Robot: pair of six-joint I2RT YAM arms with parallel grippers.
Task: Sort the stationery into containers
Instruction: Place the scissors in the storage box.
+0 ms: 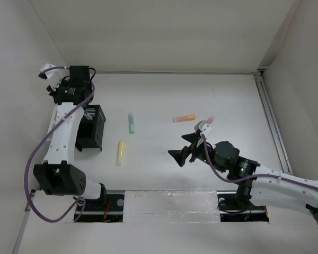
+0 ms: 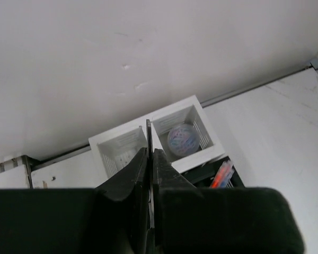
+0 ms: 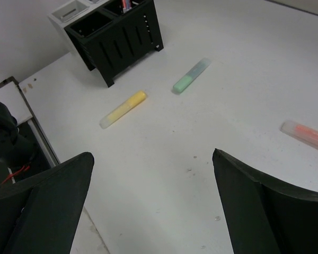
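My left gripper [image 1: 58,89] is raised at the far left, above the white two-compartment container [image 2: 209,157]. It is shut on a thin dark flat blade [image 2: 148,132], seemingly the scissors. A round greyish-purple piece [image 2: 183,139] lies in the white box's right compartment. The black container [image 1: 90,127] holds red and blue pens [image 2: 221,174]. My right gripper [image 1: 183,147] is open and empty above bare table. A yellow highlighter [image 1: 120,152], a green one [image 1: 131,123] and an orange one [image 1: 184,118] lie on the table. A pinkish-purple one [image 1: 210,119] peeks out beside my right wrist.
White walls close in the table at the back and left. A metal rail [image 1: 270,121] runs along the right side. In the right wrist view the yellow highlighter [image 3: 123,109], green highlighter [image 3: 191,75] and orange highlighter [image 3: 307,135] lie ahead, and the black container [image 3: 116,37] is far left.
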